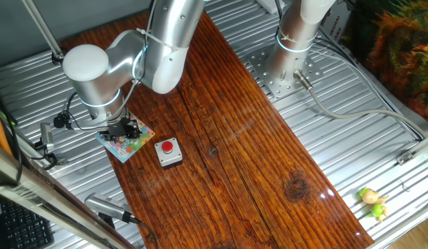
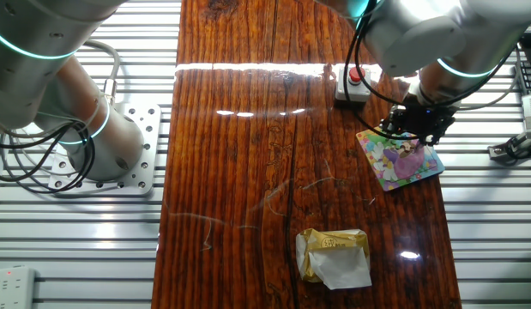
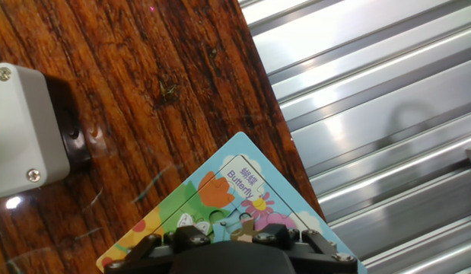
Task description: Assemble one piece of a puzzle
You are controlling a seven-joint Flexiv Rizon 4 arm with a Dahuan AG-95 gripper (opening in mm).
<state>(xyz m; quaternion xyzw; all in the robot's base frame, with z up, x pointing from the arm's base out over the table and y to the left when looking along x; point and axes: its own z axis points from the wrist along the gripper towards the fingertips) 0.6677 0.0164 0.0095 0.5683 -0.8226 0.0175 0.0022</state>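
Observation:
The puzzle point(image 1: 135, 148) point(image 2: 404, 165) point(image 3: 237, 180) is a small pastel picture board with a light-blue edge. It lies flat near the edge of the wooden table. My gripper point(image 1: 124, 131) point(image 2: 413, 130) point(image 3: 222, 240) is just above the middle of the board, fingers clear of the picture. In the hand view only the dark finger mounts show at the bottom, and the tips are hidden. The piece cannot be told apart from the board's picture; the spot under my fingers is covered.
A small grey box with a red round button point(image 1: 168, 151) point(image 2: 352, 84) point(image 3: 22, 125) stands close beside the puzzle. A crumpled gold and white wrapper point(image 2: 334, 256) lies on the wood. A second arm's base point(image 1: 290, 66) point(image 2: 111, 146) stands on the ribbed metal. A yellow-green toy point(image 1: 373, 202) lies by the table's corner.

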